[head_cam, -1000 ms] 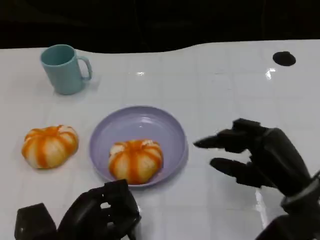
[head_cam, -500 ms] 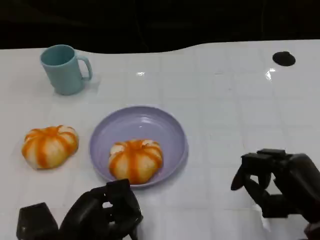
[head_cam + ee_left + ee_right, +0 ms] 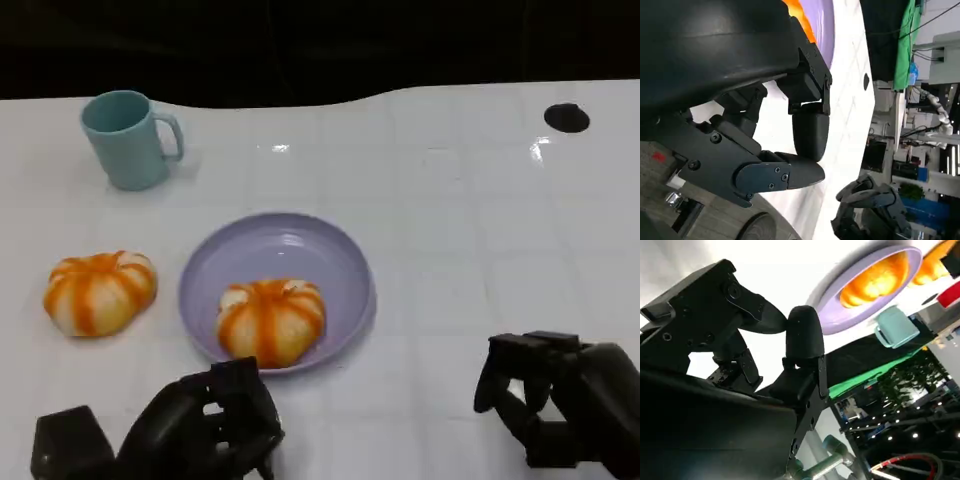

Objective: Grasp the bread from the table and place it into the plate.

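One orange-striped round bread (image 3: 271,320) lies in the lilac plate (image 3: 280,225), toward its near side; it also appears in the right wrist view (image 3: 872,282). A second, matching bread (image 3: 99,291) sits on the white table to the left of the plate. My left hand (image 3: 200,430) rests low at the front edge, just in front of the plate, its fingers curled in with nothing in them. My right hand (image 3: 560,405) is at the front right, well clear of the plate, fingers curled in and empty.
A teal mug (image 3: 128,138) stands at the back left. A black round spot (image 3: 567,117) marks the table at the back right. The table's far edge meets a dark background.
My right hand has pulled back from beside the plate to the front right corner, and its fingers have curled in. The left hand and both breads have stayed put.
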You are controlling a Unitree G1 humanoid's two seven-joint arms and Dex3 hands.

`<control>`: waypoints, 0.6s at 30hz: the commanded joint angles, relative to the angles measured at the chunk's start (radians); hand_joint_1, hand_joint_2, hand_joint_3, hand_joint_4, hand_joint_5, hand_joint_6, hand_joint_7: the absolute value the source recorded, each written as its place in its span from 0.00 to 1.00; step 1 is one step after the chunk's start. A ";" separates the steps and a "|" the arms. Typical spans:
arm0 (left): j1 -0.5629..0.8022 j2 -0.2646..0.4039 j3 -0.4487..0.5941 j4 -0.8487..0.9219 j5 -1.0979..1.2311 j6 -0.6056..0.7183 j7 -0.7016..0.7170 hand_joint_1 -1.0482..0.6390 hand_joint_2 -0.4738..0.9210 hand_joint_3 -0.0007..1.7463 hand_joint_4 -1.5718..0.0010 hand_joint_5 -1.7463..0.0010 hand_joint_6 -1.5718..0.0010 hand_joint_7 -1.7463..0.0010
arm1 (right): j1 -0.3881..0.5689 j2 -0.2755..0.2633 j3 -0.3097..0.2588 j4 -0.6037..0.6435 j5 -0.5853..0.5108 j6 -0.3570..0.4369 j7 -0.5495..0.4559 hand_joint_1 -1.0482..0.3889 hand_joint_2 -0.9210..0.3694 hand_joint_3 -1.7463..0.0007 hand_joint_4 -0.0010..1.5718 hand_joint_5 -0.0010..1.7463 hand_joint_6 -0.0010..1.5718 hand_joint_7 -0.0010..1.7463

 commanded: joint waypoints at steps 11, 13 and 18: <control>-0.007 0.018 0.016 0.014 -0.019 -0.003 -0.018 0.31 0.82 0.36 0.49 0.00 0.51 0.20 | -0.049 -0.018 0.032 0.115 -0.064 -0.041 -0.133 0.60 0.37 0.32 0.56 1.00 0.46 0.90; -0.005 0.019 0.016 0.009 -0.018 0.001 -0.016 0.31 0.82 0.36 0.49 0.00 0.51 0.20 | -0.050 -0.020 0.034 0.118 -0.070 -0.047 -0.142 0.60 0.37 0.32 0.56 1.00 0.46 0.91; -0.001 0.017 0.013 -0.003 -0.018 0.010 -0.013 0.31 0.82 0.35 0.49 0.00 0.51 0.20 | -0.052 -0.023 0.032 0.120 -0.061 -0.044 -0.131 0.60 0.37 0.32 0.56 1.00 0.45 0.90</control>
